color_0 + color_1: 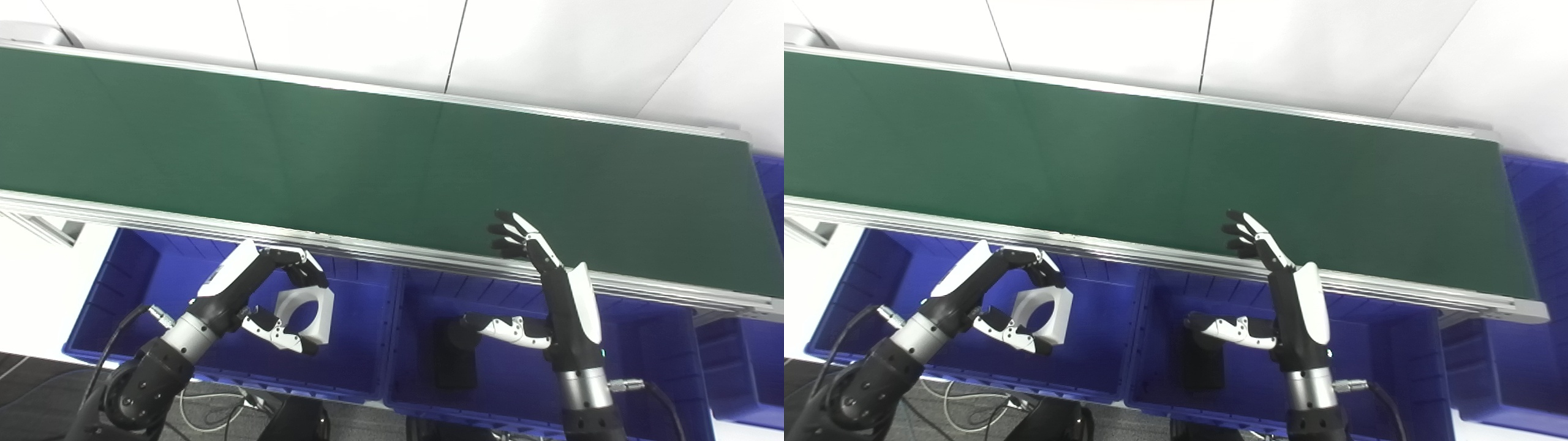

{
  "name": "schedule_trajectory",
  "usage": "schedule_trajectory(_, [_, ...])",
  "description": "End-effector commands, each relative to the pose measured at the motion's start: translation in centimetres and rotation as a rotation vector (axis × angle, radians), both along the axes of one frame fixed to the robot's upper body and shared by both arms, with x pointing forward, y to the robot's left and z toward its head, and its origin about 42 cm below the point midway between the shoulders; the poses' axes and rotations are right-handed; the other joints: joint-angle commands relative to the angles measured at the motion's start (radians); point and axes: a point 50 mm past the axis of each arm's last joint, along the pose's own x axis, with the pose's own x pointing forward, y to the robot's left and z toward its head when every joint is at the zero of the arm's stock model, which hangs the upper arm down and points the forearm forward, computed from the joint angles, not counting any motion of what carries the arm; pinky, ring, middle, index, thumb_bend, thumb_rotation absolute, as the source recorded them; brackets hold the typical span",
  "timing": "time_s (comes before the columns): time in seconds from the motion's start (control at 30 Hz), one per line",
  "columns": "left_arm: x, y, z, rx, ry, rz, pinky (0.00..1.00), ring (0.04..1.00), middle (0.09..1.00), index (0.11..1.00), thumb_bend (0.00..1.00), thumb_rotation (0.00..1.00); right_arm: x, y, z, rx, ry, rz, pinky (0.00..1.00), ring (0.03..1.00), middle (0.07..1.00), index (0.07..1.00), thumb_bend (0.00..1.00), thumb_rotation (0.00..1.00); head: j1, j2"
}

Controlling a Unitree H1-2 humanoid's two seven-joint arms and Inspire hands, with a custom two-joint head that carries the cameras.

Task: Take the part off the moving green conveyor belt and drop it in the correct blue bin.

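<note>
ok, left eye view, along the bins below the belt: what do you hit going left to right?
Left hand → white part held in it, over the left blue bin → black part in the middle blue bin → right hand, open → right blue bin.

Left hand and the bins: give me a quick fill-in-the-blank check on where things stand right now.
1. The left hand holds a white part over a ____ bin.
2. The right hand holds ____, its fingers spread.
3. The conveyor belt is ____ in colour.
4. A ____ block lies in the middle bin.

Missing words: blue; nothing; green; black
</note>
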Motion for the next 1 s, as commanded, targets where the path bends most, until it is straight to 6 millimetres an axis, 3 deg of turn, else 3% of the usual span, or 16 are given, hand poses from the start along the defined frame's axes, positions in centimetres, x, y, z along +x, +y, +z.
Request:
schedule_trajectory(0.0, [0.8,0.1,0.6,0.055,-0.028,-0.006,0.54,0.483,0.503,0.480,0.50,0.00,-0.1,0.1,1.0,0.003,-0.022,-0.003,0.64,0.694,0.771,0.851,0.92,0.61,0.001,-0.001])
schedule_trajectory(0.03, [0.8,0.1,0.5,0.080,-0.021,0.002,0.55,0.486,0.505,0.478,0.50,0.00,-0.3,0.1,1.0,-0.005,-0.018,-0.003,0.64,0.695,0.771,0.851,0.93,0.61,-0.001,-0.005])
schedule_trajectory(0.07, [0.8,0.1,0.5,0.095,-0.017,0.008,0.57,0.578,0.510,0.481,0.51,0.00,-0.4,0.0,1.0,-0.010,-0.016,-0.003,0.64,0.695,0.769,0.850,0.92,0.60,-0.001,-0.005])
schedule_trajectory(0.1, [0.8,0.1,0.5,0.118,-0.008,0.017,0.58,0.609,0.512,0.482,0.51,0.00,-0.5,-0.1,1.0,-0.017,-0.012,-0.004,0.65,0.695,0.769,0.850,0.92,0.60,-0.002,-0.008])
schedule_trajectory(0.13, [0.8,0.1,0.6,0.134,-0.002,0.024,0.67,0.725,0.701,0.496,0.51,0.05,-0.6,-0.1,1.0,-0.022,-0.009,-0.005,0.65,0.698,0.770,0.848,0.92,0.58,-0.002,-0.008])
schedule_trajectory(0.17, [0.9,0.2,0.6,0.143,0.004,0.029,0.67,0.725,0.701,0.496,0.51,0.05,-0.7,-0.2,1.0,-0.029,-0.002,-0.004,0.65,0.698,0.770,0.848,0.92,0.58,-0.004,-0.014])
schedule_trajectory(0.2, [0.9,0.2,0.6,0.149,0.009,0.033,0.72,0.779,0.767,0.663,0.61,0.18,-0.7,-0.3,1.0,-0.034,0.003,-0.004,0.65,0.701,0.777,0.850,0.92,0.58,-0.004,-0.014])
schedule_trajectory(0.23, [0.9,0.3,0.7,0.147,0.018,0.036,0.73,0.797,0.790,0.719,0.65,0.22,-0.8,-0.4,0.9,-0.031,0.012,-0.001,0.65,0.702,0.779,0.851,0.92,0.57,-0.007,-0.017])
schedule_trajectory(0.27, [0.9,0.3,0.8,0.146,0.025,0.038,0.76,0.839,0.837,0.789,0.71,0.34,-0.9,-0.4,0.9,-0.028,0.019,0.000,0.63,0.705,0.783,0.851,0.92,0.55,-0.007,-0.017])
schedule_trajectory(0.4, [0.7,0.1,1.0,0.096,0.045,0.047,0.76,0.868,0.894,0.868,0.83,0.51,-1.1,-0.5,0.9,-0.036,0.047,0.002,0.62,0.707,0.784,0.852,0.94,0.55,-0.019,-0.022])
schedule_trajectory(0.67, [0.2,-0.1,1.0,-0.125,0.055,0.064,0.79,0.878,0.899,0.875,0.94,0.54,-1.6,-0.2,0.7,-0.019,0.050,-0.006,0.62,0.701,0.784,0.857,0.94,0.55,-0.027,-0.045])
schedule_trajectory(0.8, [-0.3,-0.5,1.5,-0.333,0.037,0.059,0.76,0.842,0.870,0.853,0.94,0.53,-2.2,0.1,0.6,0.035,0.063,-0.009,0.63,0.721,0.801,0.877,0.93,0.56,-0.035,-0.061])
schedule_trajectory(0.97, [-1.0,-0.9,1.7,-0.506,0.068,0.065,0.81,0.843,0.865,0.853,0.95,0.51,-2.8,0.4,0.4,0.103,0.078,-0.025,0.67,0.734,0.812,0.884,0.93,0.55,-0.041,-0.090])
